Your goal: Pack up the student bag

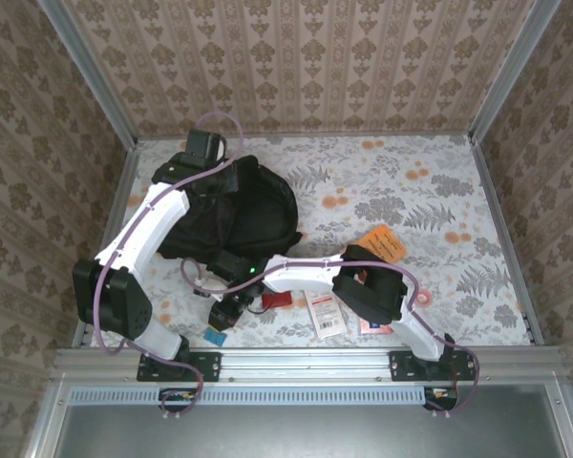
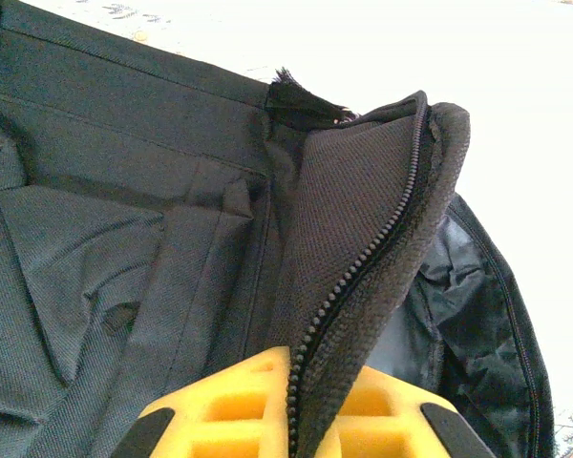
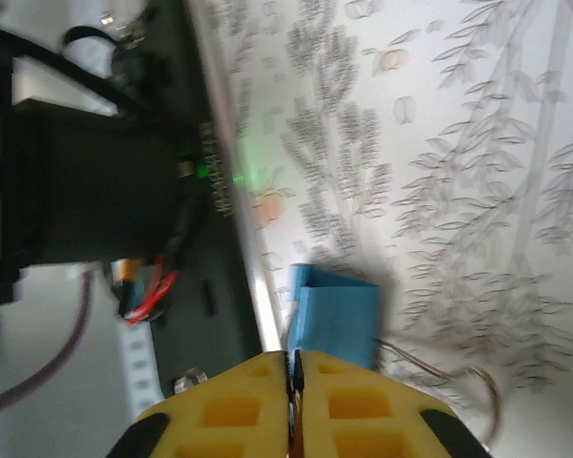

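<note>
Left hand point(image 2: 304, 405) clamped on bag point(image 2: 124, 239): yellow fingers point(image 2: 258, 370) pinch the open zipper edge, flap standing up between them, zipper teeth running up from the pinch. Grey lining shows to the right of the flap, dark outer fabric to the left.

Other side: right hand point(image 3: 293, 382) closed, pads pressed flat together. Can't tell if anything thin is caught between them. Blue item point(image 3: 334, 320) lies on the surface point(image 3: 458, 143) just past its tips.

From the top camera: bag sits at the far left of the floral surface, and the left arm reaches over it from the left. Right arm crosses to the left, with its hand low near the near edge, just in front of the bag. Blue item is right beside that hand. Loose stuff lies around the right arm: red item point(image 1: 275, 300) and white packet point(image 1: 325, 313) near the edge, orange tag point(image 1: 385, 244) farther back, small ring point(image 1: 423, 299) to the right. All of these lie outside the bag.
</note>
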